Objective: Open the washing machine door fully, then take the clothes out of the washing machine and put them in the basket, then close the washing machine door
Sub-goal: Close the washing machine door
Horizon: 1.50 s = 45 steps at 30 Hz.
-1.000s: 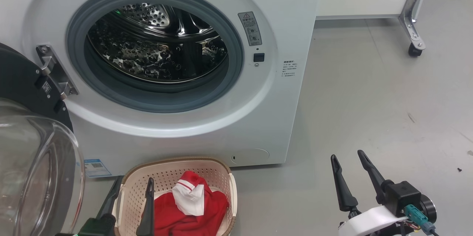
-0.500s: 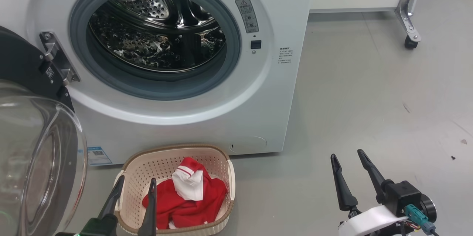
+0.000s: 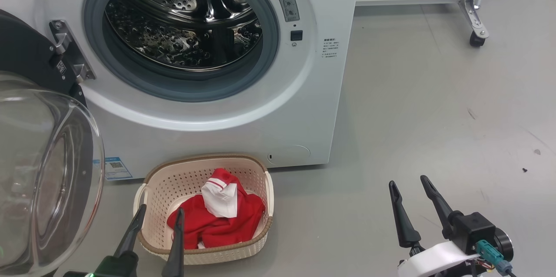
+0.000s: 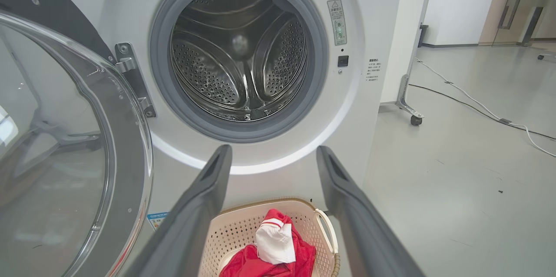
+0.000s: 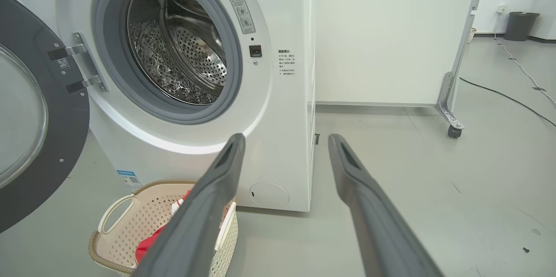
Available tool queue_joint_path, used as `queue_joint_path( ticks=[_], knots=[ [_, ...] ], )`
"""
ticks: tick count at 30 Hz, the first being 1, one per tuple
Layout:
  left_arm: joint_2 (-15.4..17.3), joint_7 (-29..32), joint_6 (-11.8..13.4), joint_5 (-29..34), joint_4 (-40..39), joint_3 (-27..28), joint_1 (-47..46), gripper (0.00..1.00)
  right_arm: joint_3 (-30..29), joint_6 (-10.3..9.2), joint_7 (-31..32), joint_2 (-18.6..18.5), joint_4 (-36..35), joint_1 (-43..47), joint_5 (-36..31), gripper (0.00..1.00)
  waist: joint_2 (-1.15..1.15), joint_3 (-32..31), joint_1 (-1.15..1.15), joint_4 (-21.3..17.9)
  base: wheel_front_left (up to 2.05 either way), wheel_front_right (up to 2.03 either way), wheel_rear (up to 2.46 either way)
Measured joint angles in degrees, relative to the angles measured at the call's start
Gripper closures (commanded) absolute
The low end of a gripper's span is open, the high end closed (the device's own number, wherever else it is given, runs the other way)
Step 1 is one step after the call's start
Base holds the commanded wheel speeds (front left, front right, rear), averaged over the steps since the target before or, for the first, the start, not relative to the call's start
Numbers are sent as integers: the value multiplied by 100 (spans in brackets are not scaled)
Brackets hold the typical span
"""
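Two wide-open, empty ones, both aimed at the washing machine (image 3: 304, 107): left end effector (image 3: 161, 209) near the basket (image 3: 165, 186), right end effector (image 3: 408, 181) over floor (image 3: 434, 116).

Floor (image 3: 434, 107): smooth grey, slightly glossy, unevenly lit; faint scuffs and a few small dark specks (image 3: 524, 169) are noted towards the right.
Partition panel (image 5: 391, 29): plain white, carried on a metal leg (image 5: 445, 94) fitted with a black castor (image 3: 476, 41).
Wall (image 4: 460, 3): white, edged with a dark skirting.
Door (image 4: 514, 3): tan, recorded at the far end; a long bar handle is mounted upright on it.
Cables: a white cable (image 4: 504, 121) and a dark cable (image 5: 508, 99) are laid across the floor.
Waste bin (image 5: 523, 25): dark, placed against the far wall.
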Motion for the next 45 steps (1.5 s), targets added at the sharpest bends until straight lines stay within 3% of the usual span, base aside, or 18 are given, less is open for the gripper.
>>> queue_joint_path(
  ticks=[36,45],
  knots=[
    [19,75,38,0,-116,-18,58,0,-26,0,0,2,29,19,-1,0,0,-12,0,47,-6,6,0],
    [31,99,42,7,-121,-90,55,0,-152,-10,0,-4,-34,50,-9,0,0,39,0,242,0,0,0]
  ],
)
